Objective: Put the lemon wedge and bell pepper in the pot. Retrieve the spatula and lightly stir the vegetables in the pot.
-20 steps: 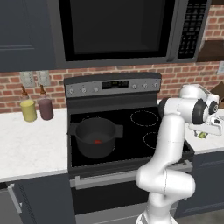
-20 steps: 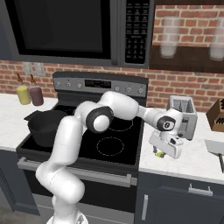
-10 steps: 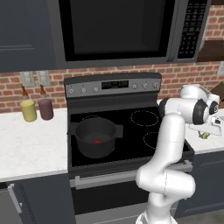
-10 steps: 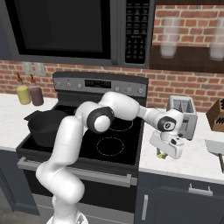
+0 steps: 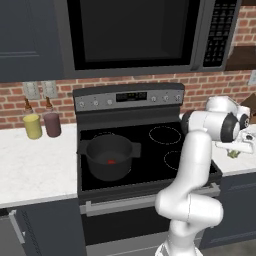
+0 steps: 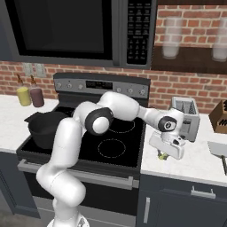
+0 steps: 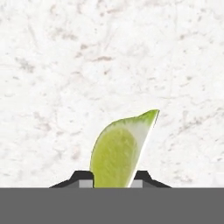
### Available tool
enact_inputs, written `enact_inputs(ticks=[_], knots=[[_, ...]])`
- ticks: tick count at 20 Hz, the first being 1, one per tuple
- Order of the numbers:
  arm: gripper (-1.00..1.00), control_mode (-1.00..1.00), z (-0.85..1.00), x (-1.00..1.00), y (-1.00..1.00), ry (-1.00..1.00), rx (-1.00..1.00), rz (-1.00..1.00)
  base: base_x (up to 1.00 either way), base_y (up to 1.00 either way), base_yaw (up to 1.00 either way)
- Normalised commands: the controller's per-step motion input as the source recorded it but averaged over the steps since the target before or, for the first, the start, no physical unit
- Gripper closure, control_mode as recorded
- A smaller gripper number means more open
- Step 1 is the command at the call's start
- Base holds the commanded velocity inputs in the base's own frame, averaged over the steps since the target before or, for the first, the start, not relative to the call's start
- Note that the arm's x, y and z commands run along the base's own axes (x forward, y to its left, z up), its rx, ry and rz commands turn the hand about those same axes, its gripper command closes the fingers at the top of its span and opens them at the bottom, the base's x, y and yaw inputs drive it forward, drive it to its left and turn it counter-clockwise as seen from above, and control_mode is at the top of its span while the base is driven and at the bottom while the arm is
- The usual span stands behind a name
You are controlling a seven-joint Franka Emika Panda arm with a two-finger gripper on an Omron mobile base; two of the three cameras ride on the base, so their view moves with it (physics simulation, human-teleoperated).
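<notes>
Here fingers (image 7: 111, 177) grip lemon wedge (image 7: 120, 151) nr toaster (image 6: 185, 117).

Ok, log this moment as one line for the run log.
stage: picking lemon | gripper: shut on yellow-green lemon wedge, over white counter | red bell pepper: in dark grey pot

Toaster (image 6: 185, 119) just behind end effector (image 6: 163, 154)

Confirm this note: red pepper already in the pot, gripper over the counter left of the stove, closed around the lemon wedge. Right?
One error: the gripper works right of the stove, per the right base view. Pepper sits in the pot; the lemon wedge is between the fingertips.
</notes>
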Motion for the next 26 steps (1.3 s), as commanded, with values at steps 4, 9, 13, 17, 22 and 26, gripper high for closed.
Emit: enact_inputs(ticks=[4, 9, 13, 17, 22, 26], knots=[[1.00, -1.00, 0.45, -0.23, 0.56, -0.05, -0.01, 0.34, 0.00, 0.00, 0.00], [1.00, -1.00, 0.59, -0.25, 0.70, -0.09, -0.01, 0.39, 0.00, 0.00, 0.00], [1.00, -1.00, 0.55, -0.24, 0.81, -0.16, 0.00, 0.41, 0.00, 0.00, 0.00], [1.00, -1.00, 0.47, -0.20, 0.88, -0.24, 0.02, 0.42, 0.00, 0.00, 0.00], [1.00, -1.00, 0.44, -0.06, 0.96, -0.28, 0.05, 0.43, 0.00, 0.00, 0.00], [1.00, -1.00, 0.44, -0.01, 0.95, -0.27, 0.06, 0.41, 0.00, 0.00, 0.00]])
